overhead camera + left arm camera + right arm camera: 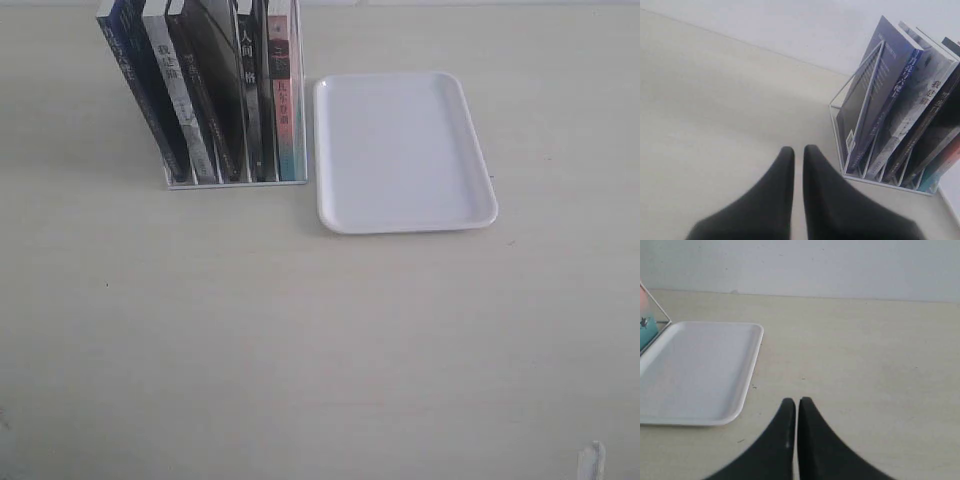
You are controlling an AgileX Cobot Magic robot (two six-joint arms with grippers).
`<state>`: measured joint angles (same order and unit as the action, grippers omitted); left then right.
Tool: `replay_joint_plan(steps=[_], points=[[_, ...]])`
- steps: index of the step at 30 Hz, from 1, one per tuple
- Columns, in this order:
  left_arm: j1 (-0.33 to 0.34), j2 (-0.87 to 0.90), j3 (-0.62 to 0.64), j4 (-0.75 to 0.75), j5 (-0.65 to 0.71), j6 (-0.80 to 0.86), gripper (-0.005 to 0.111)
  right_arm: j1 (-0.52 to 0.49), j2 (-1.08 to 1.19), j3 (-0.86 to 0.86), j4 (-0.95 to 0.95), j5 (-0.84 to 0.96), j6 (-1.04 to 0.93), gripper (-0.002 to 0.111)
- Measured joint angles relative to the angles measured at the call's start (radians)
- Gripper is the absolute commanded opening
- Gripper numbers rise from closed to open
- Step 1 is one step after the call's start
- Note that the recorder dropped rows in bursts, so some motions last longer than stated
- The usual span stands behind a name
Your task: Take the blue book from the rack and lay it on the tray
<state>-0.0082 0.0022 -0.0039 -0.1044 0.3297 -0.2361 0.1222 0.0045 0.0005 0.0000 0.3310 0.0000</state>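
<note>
The blue book (pixel 133 85) stands upright in the leftmost slot of the white wire rack (pixel 235 183), at the back left of the table. In the left wrist view its dark blue spine with white title (pixel 894 97) faces me, behind the rack's end wire (pixel 867 102). The white tray (pixel 400 150) lies empty just right of the rack and also shows in the right wrist view (pixel 695 370). My left gripper (pixel 798 150) is shut and empty, short of the rack. My right gripper (pixel 796 401) is shut and empty, well short of the tray.
Other books fill the remaining slots: black-spined ones (pixel 215 90) and a pale one with a pink-teal spine (pixel 283 100) nearest the tray. The pale tabletop (pixel 300 340) stretches towards the front. A white wall (pixel 840 265) runs behind the table.
</note>
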Motion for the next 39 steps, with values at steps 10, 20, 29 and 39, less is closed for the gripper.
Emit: replay_joint_plan(steps=[10,20,29,39], points=[[0.000,0.000,0.000,0.000,0.000,0.000,0.006,0.000,0.000,0.000,0.000,0.000,0.000,0.002],[0.000,0.000,0.000,0.000,0.000,0.000,0.006,0.000,0.000,0.000,0.000,0.000,-0.018,0.002],[0.000,0.000,0.000,0.000,0.000,0.000,0.006,0.000,0.000,0.000,0.000,-0.245,-0.025,0.002],[0.000,0.000,0.000,0.000,0.000,0.000,0.006,0.000,0.000,0.000,0.000,-0.678,0.056,0.002]])
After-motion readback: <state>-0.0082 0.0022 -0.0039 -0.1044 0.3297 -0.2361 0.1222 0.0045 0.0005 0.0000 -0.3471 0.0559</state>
